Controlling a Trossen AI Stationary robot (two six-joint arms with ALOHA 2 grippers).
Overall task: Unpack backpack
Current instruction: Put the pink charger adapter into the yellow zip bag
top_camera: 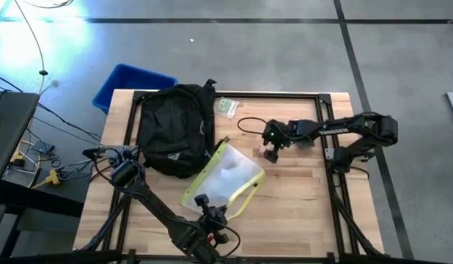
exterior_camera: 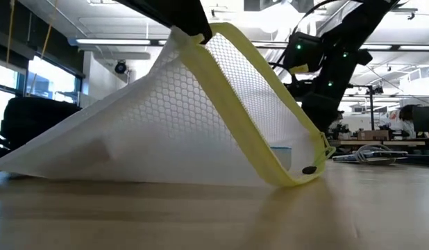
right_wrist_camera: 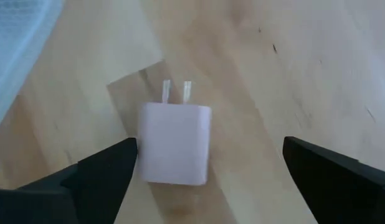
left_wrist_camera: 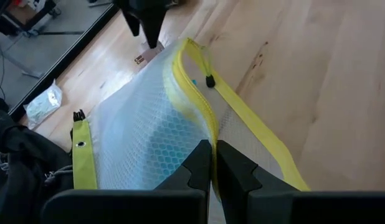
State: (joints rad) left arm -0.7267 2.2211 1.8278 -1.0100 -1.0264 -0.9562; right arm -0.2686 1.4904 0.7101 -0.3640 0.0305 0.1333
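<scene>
The black backpack (top_camera: 175, 128) lies on the table's far left part. To its right lies a clear pouch with a yellow edge (top_camera: 223, 180). My left gripper (top_camera: 212, 213) is shut on the pouch at its near end. My right gripper (top_camera: 271, 152) hangs open, pointing down, just over the table right of the pouch. A small white plug adapter (right_wrist_camera: 175, 144) lies flat on the wood between its spread fingers (right_wrist_camera: 105, 174), which stand clear of it. The adapter's prongs point away from the wrist. My left gripper pinches the pouch's yellow zip edge (left_wrist_camera: 208, 127) between its two shut fingers, at the pouch's near end. The fingers come slanting down from the table's near side. That edge is raised high (exterior_camera: 200, 35), and the rest of the pouch (exterior_camera: 117, 160) slopes down onto the table.
A blue bin (top_camera: 131, 81) stands beyond the table's far left corner. A small clear packet (top_camera: 226, 108) lies right of the backpack's top, with a black cable loop (top_camera: 248, 121) beside it. Bare wood lies along the near right part of the table (top_camera: 307, 213).
</scene>
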